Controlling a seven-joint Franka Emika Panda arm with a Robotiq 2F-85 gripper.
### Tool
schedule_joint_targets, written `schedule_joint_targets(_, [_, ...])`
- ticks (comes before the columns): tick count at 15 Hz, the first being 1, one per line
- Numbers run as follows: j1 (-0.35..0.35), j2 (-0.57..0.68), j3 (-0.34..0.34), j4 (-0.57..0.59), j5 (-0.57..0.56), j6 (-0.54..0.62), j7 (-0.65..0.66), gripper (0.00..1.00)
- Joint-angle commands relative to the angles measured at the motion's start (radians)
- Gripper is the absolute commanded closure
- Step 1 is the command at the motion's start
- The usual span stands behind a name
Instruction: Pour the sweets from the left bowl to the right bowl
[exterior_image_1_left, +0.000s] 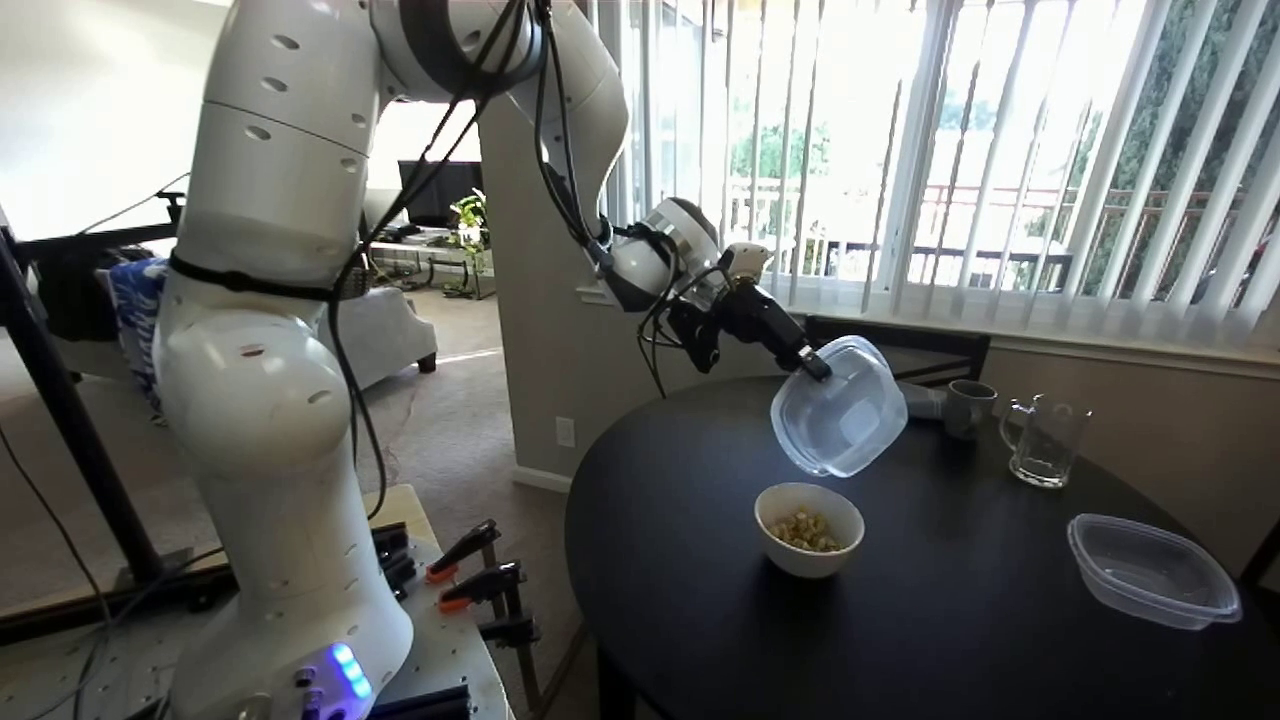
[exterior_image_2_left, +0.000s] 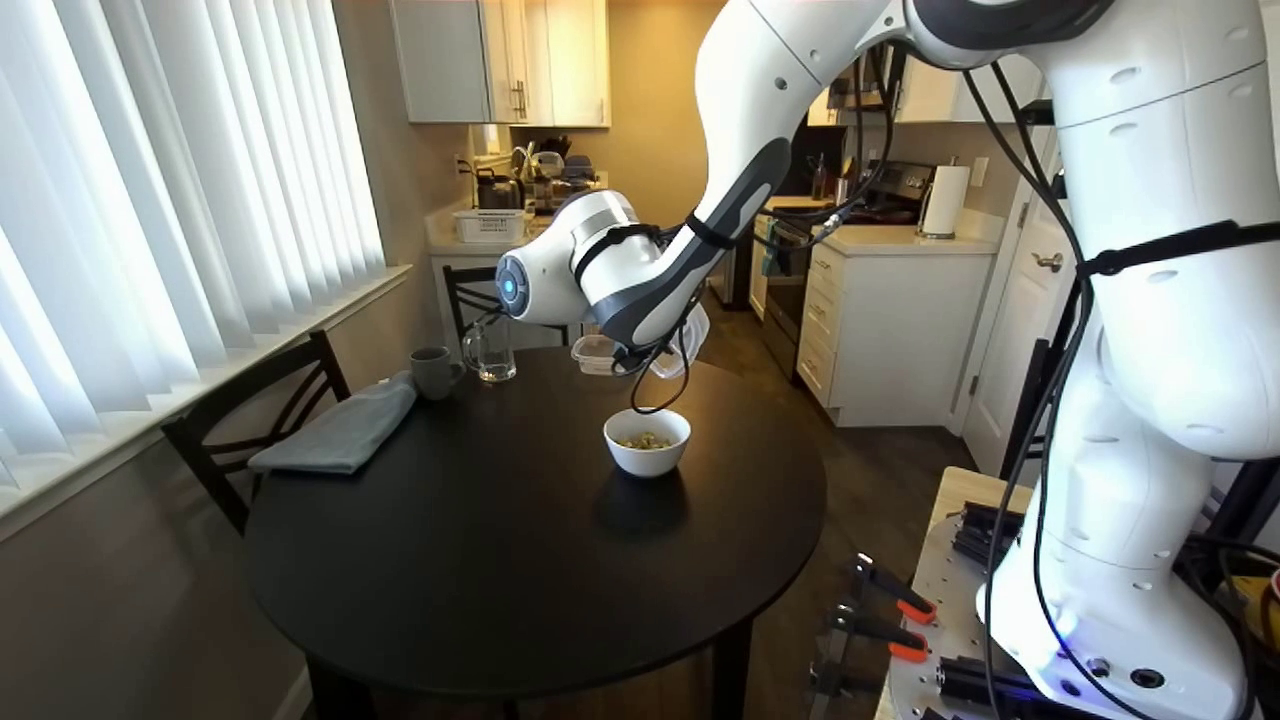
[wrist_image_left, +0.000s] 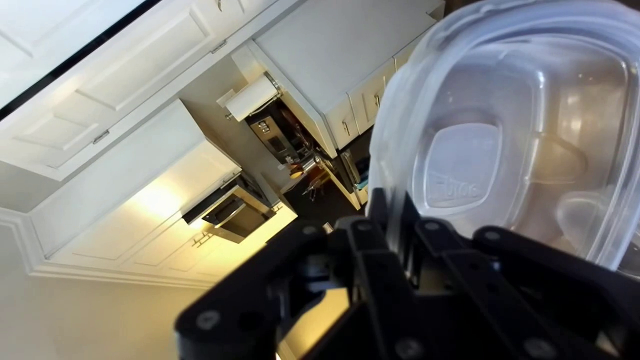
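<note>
The left bowl (exterior_image_1_left: 838, 410), translucent bluish-white plastic, is held in the air, tilted on its side with its rim low. It shows partly behind the arm in an exterior view (exterior_image_2_left: 694, 340) and large in the wrist view (wrist_image_left: 462, 165), with no sweets visible inside. My gripper (exterior_image_1_left: 816, 366) is shut on its rim; the fingers (wrist_image_left: 395, 212) pinch the wall from both sides. The right bowl (exterior_image_1_left: 812, 565), opaque white, stands upright on the table just below the tilted bowl, also in an exterior view (exterior_image_2_left: 645, 460). The sweets (exterior_image_1_left: 805, 530) lie heaped inside the right bowl.
A shallow clear container (exterior_image_1_left: 1155, 575) stands on the dark round table (exterior_image_1_left: 680, 480). A glass mug (exterior_image_1_left: 1045, 445) and a grey mug (exterior_image_1_left: 968, 408) stand farther back. A folded cloth (exterior_image_2_left: 345, 430) lies near the window-side chair (exterior_image_2_left: 255, 420).
</note>
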Motion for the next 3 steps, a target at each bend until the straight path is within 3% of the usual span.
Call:
schedule_joint_targets(1, [-0.007,0.010,0.013,0.016,-0.013,-0.020,-0.012,0.96])
schedule_joint_targets(3, [-0.008,0.011,0.014,0.016,-0.007,-0.021,-0.008,0.96])
